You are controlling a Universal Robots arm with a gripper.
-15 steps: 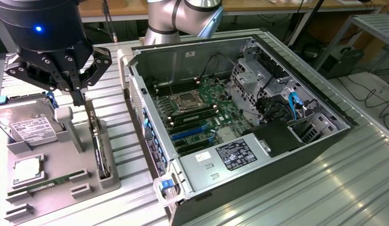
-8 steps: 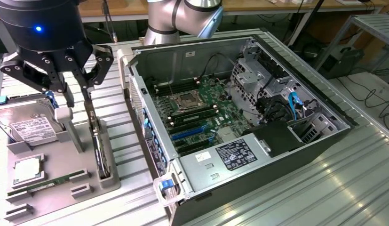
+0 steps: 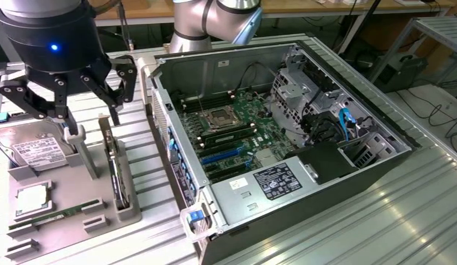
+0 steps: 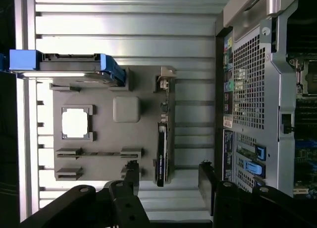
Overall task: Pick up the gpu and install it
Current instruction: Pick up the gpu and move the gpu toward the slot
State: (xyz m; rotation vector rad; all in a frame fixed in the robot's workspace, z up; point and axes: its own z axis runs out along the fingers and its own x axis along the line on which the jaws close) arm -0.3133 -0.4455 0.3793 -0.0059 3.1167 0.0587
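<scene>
Over at the exterior view's left, got the gripper [image 3: 90, 118] hanging just above the grey parts tray [image 3: 103, 218], jaws spread wide with nothing clamped between them. Can see the gpu [image 3: 116, 171] standing on edge in its slot, on the side of the tray nearest the computer case [image 3: 206, 66]. Not picked up, not installed.

Same story from the wrist view: gripper [image 4: 168, 176] wide open, fingers [image 4: 132, 171] sitting one to each side of the gpu [image 4: 162, 153], above it and not touching.

Also parked in the tray:
- hard drive [image 3: 33, 146] with a white label, right beside a pale upright post [image 3: 75, 141]
- square cpu [image 3: 34, 200] in its own little pocket
- narrow green memory stick [image 3: 55, 215] standing on edge near the cpu

Next to the tray, toward the exterior view's right, lying on its side with the panel off: the case, motherboard [image 3: 228, 124] facing up, blue slots [image 3: 217, 157] exposed. All of it resting on a ribbed metal table [image 3: 390, 221].
</scene>
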